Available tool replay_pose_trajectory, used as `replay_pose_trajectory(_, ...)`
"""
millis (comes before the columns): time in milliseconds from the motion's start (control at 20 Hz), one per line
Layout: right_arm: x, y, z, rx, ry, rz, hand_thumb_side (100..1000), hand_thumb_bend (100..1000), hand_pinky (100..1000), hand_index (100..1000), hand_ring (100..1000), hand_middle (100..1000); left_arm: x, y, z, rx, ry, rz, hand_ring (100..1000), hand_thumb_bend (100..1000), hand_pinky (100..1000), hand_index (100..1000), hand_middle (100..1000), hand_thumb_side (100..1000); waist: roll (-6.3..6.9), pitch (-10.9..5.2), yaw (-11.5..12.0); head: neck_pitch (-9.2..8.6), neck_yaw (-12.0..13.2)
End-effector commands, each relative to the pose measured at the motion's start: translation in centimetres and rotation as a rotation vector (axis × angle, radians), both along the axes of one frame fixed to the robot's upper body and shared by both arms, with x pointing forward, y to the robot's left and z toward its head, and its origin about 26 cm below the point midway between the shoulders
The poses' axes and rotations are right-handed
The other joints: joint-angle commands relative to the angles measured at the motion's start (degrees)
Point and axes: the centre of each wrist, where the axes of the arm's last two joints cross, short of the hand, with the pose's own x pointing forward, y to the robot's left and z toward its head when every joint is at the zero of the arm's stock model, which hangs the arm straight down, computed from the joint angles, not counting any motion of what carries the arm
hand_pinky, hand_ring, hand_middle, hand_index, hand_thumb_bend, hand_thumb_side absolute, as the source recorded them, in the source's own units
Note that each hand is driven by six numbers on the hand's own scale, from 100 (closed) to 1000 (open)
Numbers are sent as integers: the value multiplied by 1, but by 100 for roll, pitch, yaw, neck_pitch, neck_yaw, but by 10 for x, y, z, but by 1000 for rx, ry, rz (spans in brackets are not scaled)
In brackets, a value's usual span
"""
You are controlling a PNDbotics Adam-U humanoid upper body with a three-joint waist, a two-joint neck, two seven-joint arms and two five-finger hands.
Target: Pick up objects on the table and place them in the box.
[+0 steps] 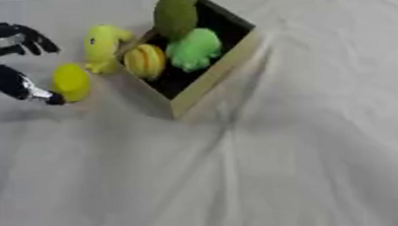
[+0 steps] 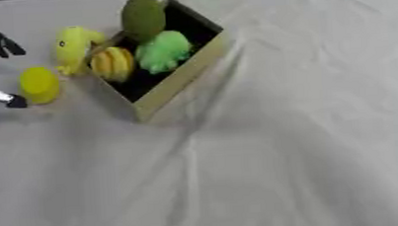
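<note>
The box (image 1: 202,83) sat on the white-covered bench (image 1: 309,157), turned corner-on so that one corner pointed toward the robot, its inside dark and its walls a pale tan. Inside it lay three things: a dull olive-green rounded object (image 1: 175,15) at the far end, leaning up over the rim, a bright green soft toy (image 1: 194,49) just nearer than that, and a yellow-and-orange striped round object (image 1: 146,61) against the box's left wall. Outside the box, just to its left and touching or nearly touching that wall, stood a yellow soft toy (image 1: 103,45), upright. A little further left of the box and slightly nearer lay a small yellow rounded object (image 1: 71,82) on the cloth. The left robot hand (image 1: 9,62) came in from the left of the box, fingers spread apart, the upper fingers curled above and one lower finger (image 1: 37,93) reaching down so that its tip sat right at the left side of the small yellow object; I could not tell whether it touched. The hand was not closed on anything. Right of the box the cloth lay in long soft folds.
</note>
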Motion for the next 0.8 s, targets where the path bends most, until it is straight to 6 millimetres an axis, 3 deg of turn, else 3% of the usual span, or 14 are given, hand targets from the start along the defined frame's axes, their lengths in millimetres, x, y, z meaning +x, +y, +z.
replay_pose_trajectory(50,-4,1,9,-32,-25,0,494,100,914,783,917,674,3,6,5,3,-28,24,822,705,821,881,811,453,-17,-109,-16,-70,22)
replay_pose_trajectory(800,-3,2,7,-35,-15,3,501,100,917,782,919,671,14,2,-18,-7,-89,52,837,661,834,912,843,480,-32,-86,-17,-97,36)
